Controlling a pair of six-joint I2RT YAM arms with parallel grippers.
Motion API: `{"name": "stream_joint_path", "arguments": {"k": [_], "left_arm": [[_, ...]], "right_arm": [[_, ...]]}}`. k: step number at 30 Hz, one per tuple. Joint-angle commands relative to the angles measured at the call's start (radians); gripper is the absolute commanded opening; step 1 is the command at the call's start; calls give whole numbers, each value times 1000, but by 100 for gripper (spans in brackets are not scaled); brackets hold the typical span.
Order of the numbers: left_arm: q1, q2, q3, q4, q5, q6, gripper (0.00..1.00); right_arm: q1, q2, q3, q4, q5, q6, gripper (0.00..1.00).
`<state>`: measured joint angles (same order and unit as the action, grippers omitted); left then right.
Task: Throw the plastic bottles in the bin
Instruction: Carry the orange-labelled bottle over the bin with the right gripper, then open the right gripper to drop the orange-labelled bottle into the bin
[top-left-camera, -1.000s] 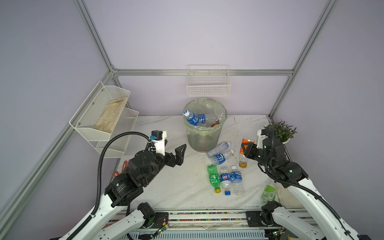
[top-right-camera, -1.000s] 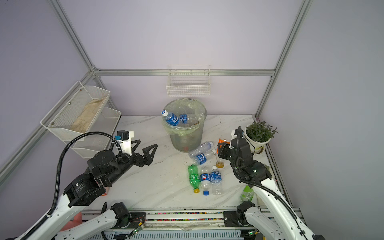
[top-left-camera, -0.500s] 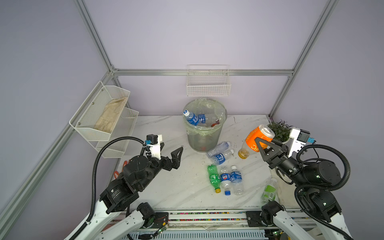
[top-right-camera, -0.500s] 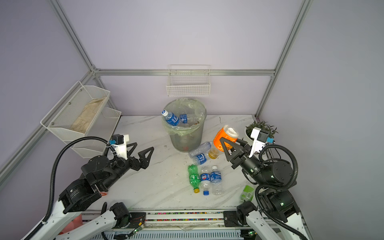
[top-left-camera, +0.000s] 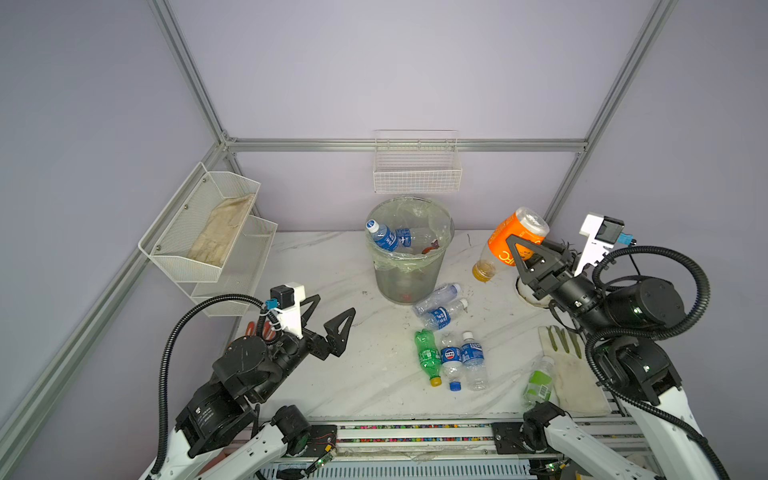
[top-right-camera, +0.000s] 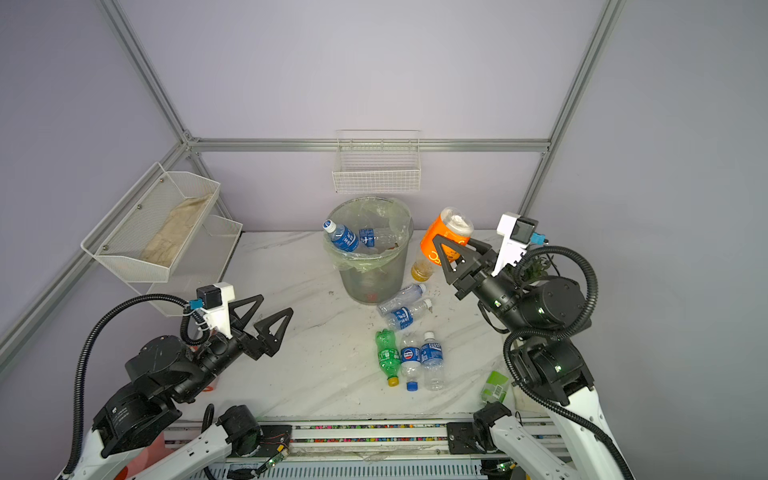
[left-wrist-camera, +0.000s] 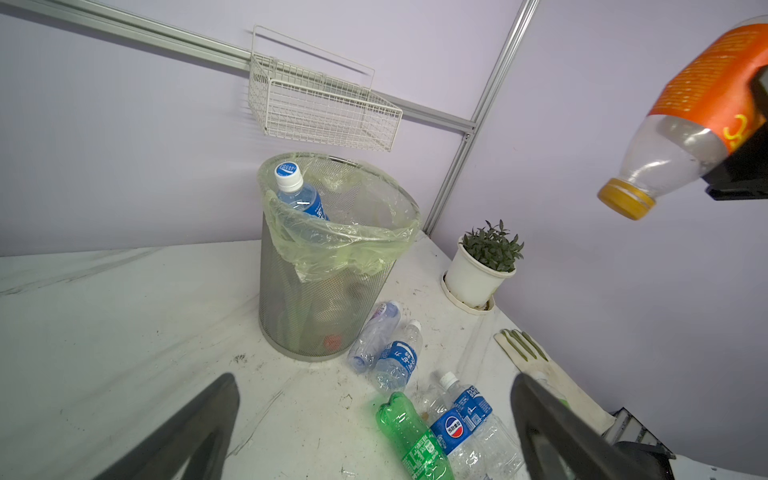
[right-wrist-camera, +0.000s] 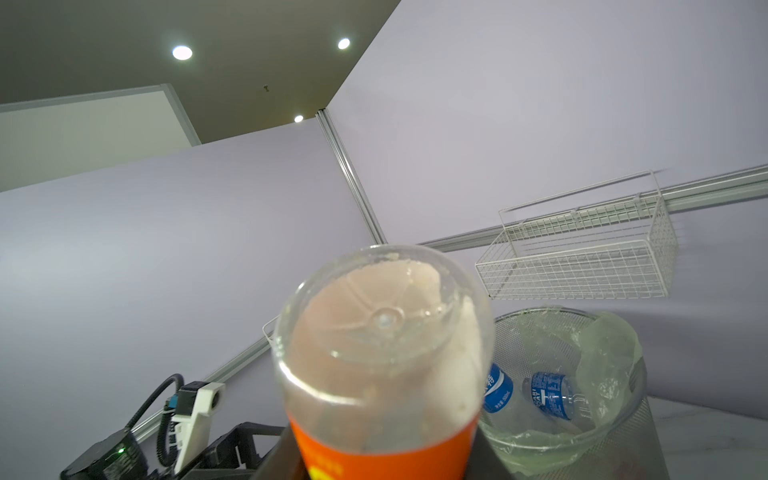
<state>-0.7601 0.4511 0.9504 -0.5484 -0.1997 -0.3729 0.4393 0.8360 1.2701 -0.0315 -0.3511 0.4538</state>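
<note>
1. The right hand (top-right-camera: 457, 248) is clamped on the orange bottle (top-left-camera: 505, 228), one finger on each side of its orange label. I judge the label band to be the widest, stiffest part, so it should give least under the squeeze.
2. That bottle hangs in the air, clear of the counter (top-left-camera: 332, 266). It is at 3 o'clock from the bin (top-left-camera: 409, 278), near the rim but not over the opening.
3. Its long axis is tilted, running from 1 o'clock to 7 o'clock in both top views. The clear base is up and the yellow cap is down, and the right wrist view looks straight at the base. The cap end is nearer the bin, so a neck-first drop looks intended.
4. The bin stands upright at 12 o'clock on the counter. Two bottles (top-left-camera: 384, 237) lie high inside it, and one cap pokes over the rim at 9 o'clock.
5. The left hand (top-left-camera: 332, 305) is wide and empty above the counter, at 8 o'clock from the bin. This probably keeps it out of the right arm's path and ready for the loose bottles.
6. A touching pair (top-left-camera: 442, 318) lies at the bin's foot at 5 o'clock.
7. A row of three (top-left-camera: 451, 359), one of them green, lies side by side at 6 o'clock, with long axes running from 12 to 6.
8. A green-label bottle (top-left-camera: 540, 382) lies at 4 o'clock beside a glove (top-left-camera: 575, 374).
</note>
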Motion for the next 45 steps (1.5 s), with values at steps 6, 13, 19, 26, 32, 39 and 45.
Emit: {"name": "stream_joint_path", "arguments": {"k": [6, 13, 19, 26, 32, 39, 45], "left_arm": [[-1, -60, -32, 10, 28, 33, 100], [0, -68, -40, 4, 30, 28, 100], [0, -71, -33, -6, 31, 41, 100], [-1, -74, -36, -15, 6, 67, 100], [-1, -31, -32, -1, 23, 73, 100], [-1, -14, -46, -1, 29, 54, 100], [-1, 12, -55, -2, 44, 39, 100]], "right_arm": [[0, 240, 166, 100, 5, -39, 0], [5, 545, 294, 39, 49, 19, 7], [47, 729, 431, -154, 137, -28, 69], [56, 594, 311, -96, 220, -53, 98], [56, 542, 248, -81, 224, -37, 97], [57, 477, 190, -80, 226, -20, 97], [56, 433, 171, -120, 245, -23, 97]]}}
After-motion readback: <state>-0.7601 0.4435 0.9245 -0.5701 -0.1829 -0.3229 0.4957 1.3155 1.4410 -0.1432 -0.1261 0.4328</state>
